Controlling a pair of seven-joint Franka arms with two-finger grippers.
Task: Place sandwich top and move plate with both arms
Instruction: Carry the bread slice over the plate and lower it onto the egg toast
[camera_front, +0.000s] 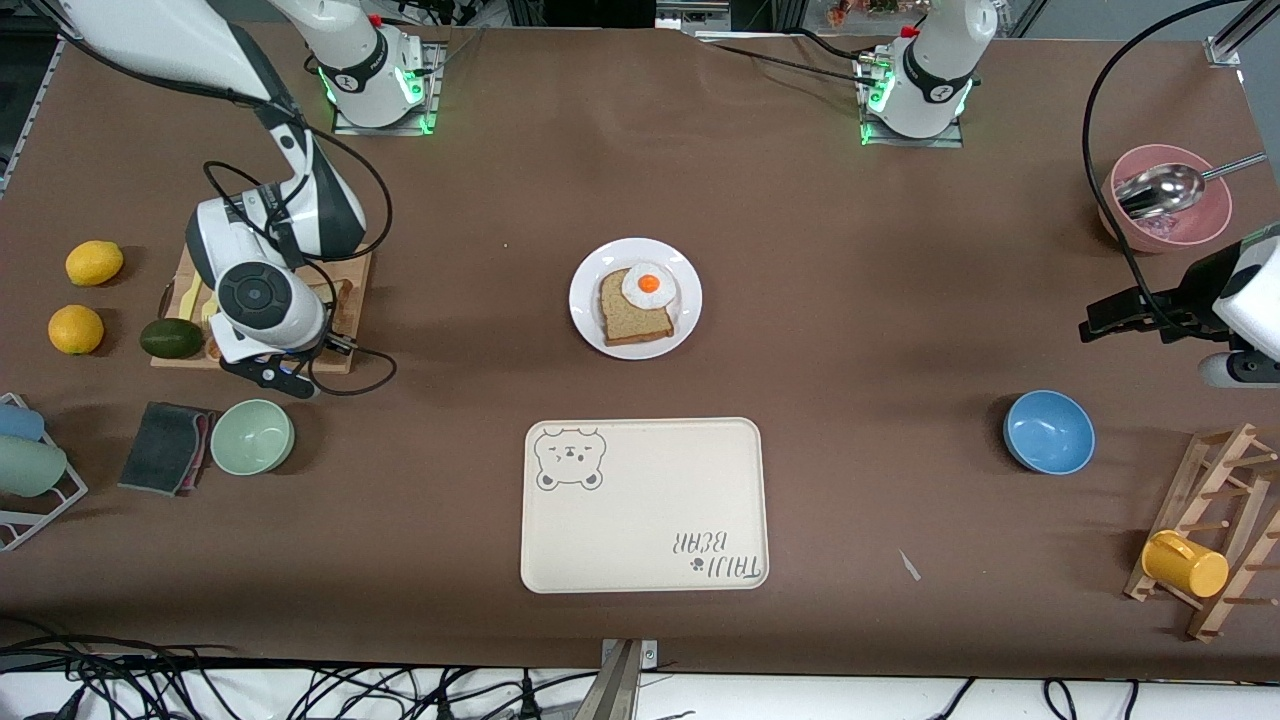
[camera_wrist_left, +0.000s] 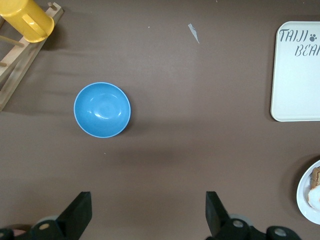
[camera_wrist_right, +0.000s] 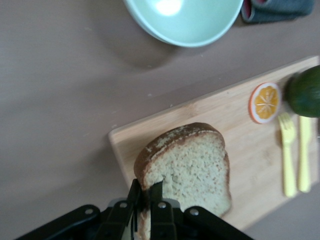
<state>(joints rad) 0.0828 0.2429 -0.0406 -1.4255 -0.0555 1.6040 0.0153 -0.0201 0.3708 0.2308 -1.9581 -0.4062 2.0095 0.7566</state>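
My right gripper (camera_wrist_right: 149, 192) is shut on the crust edge of the sandwich top (camera_wrist_right: 192, 165), a pale speckled slice with a dark crust, over the wooden cutting board (camera_wrist_right: 240, 145). I cannot tell whether the slice is touching the board. In the front view the right arm's wrist (camera_front: 262, 300) hides the slice. The white plate (camera_front: 590, 322) sits mid-table and holds a darker bread slice (camera_front: 630, 325) with a fried egg (camera_front: 649, 285) on it. My left gripper (camera_wrist_left: 148, 215) is open and empty. It waits above bare table at the left arm's end (camera_front: 1105, 325).
On the board lie an orange slice (camera_wrist_right: 265, 102), an avocado (camera_wrist_right: 305, 92) and a yellow fork and knife (camera_wrist_right: 287, 150). A green bowl (camera_front: 252, 436) is nearer the camera than the board. The bear tray (camera_front: 645, 505) is nearer the camera than the plate. A blue bowl (camera_front: 1048, 431) sits toward the left arm's end.
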